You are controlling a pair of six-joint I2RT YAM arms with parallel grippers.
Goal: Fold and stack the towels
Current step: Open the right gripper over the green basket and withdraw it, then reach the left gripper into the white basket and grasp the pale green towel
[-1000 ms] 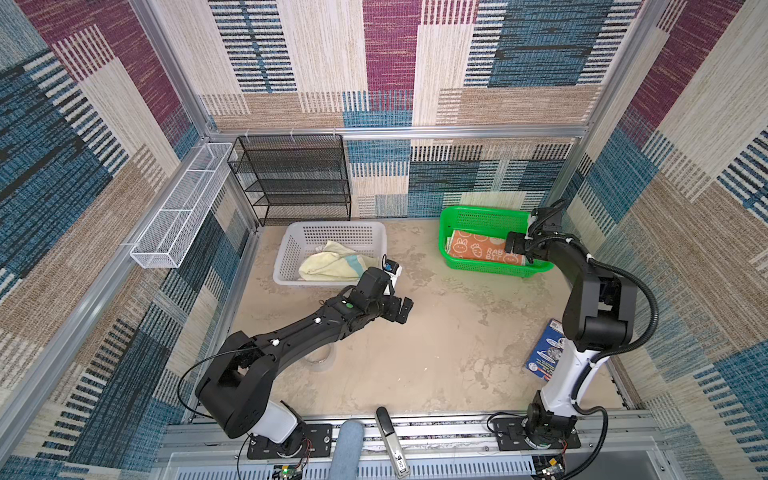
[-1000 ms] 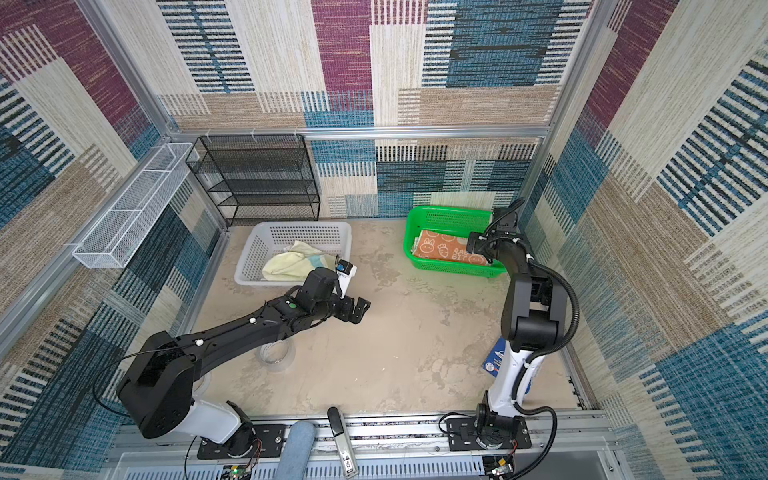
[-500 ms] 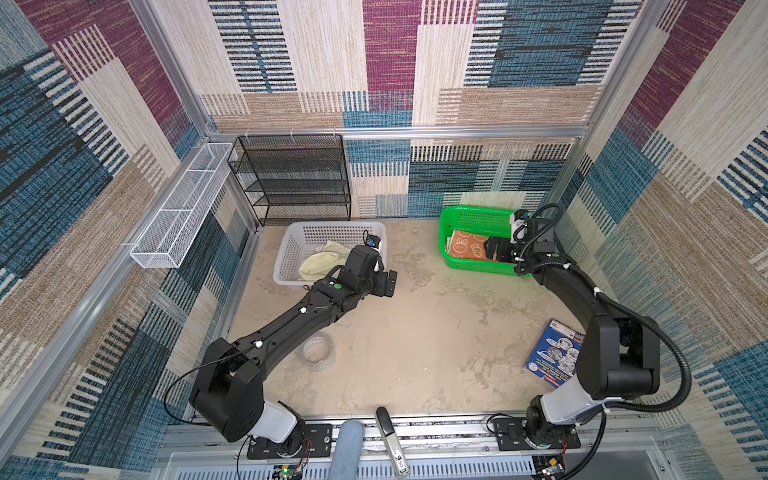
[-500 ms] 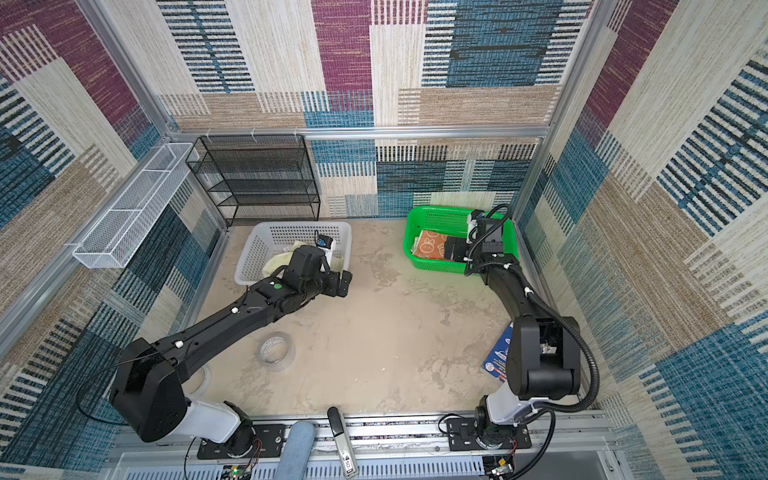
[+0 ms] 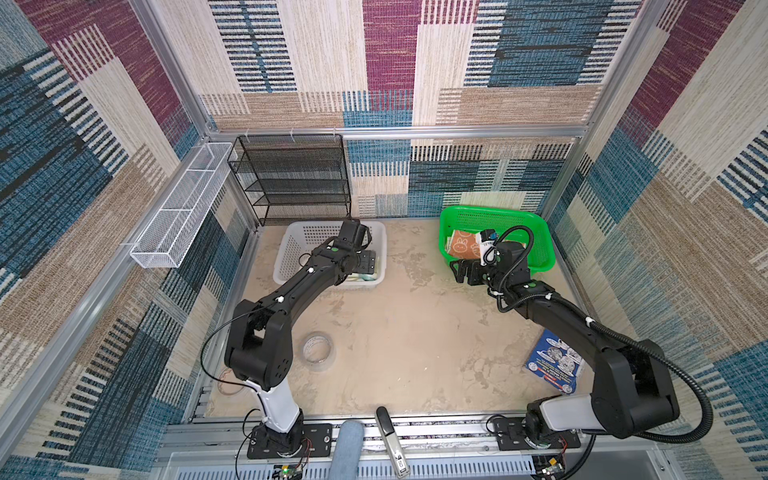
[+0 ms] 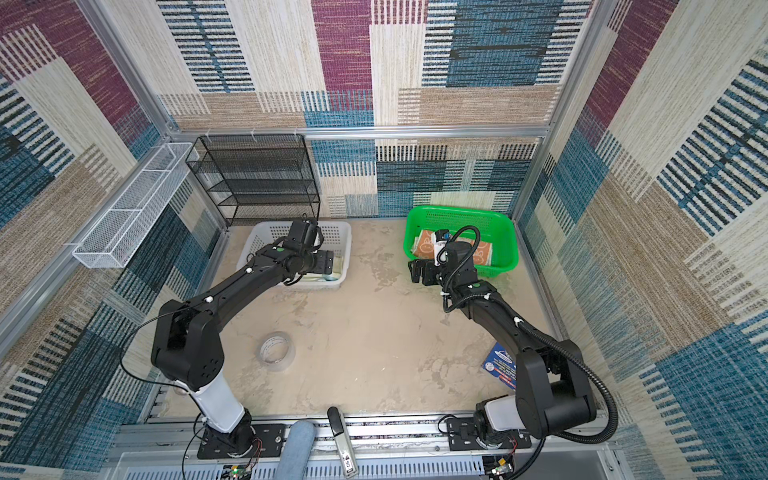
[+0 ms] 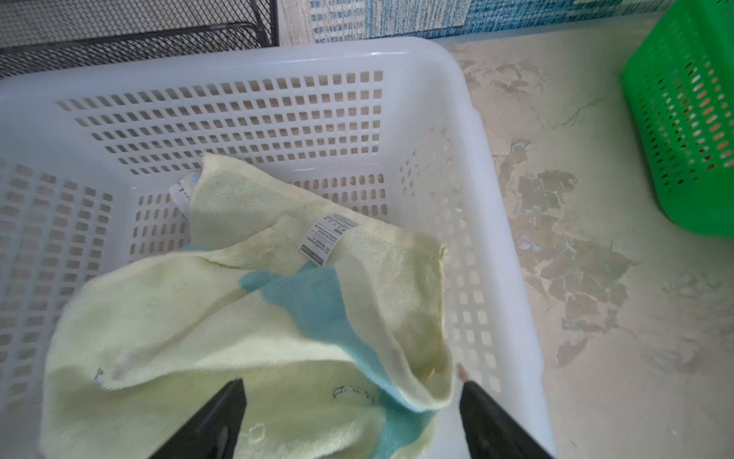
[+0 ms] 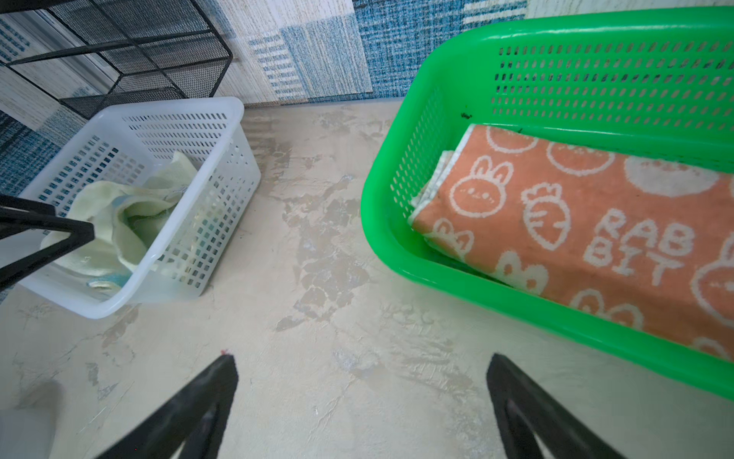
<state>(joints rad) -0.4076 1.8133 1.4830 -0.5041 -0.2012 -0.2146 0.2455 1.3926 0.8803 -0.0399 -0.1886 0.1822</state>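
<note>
Now the left hand hangs inside the white basket with its jaws apart. One black finger stands on each side of a raised fold of the pale yellow and teal towel, and nothing is clamped. That towel lies crumpled in the basket, with a white care label showing near the middle of the left wrist frame.

In a top view the white basket sits left of centre below the black mesh rack, and the green basket sits right of centre. The right hand stands wide open above bare tabletop, just beside the green basket. The folded orange "RABBIT" towel lies flat inside that basket, on top of other folded cloth whose pale edges show at its left end.
</note>
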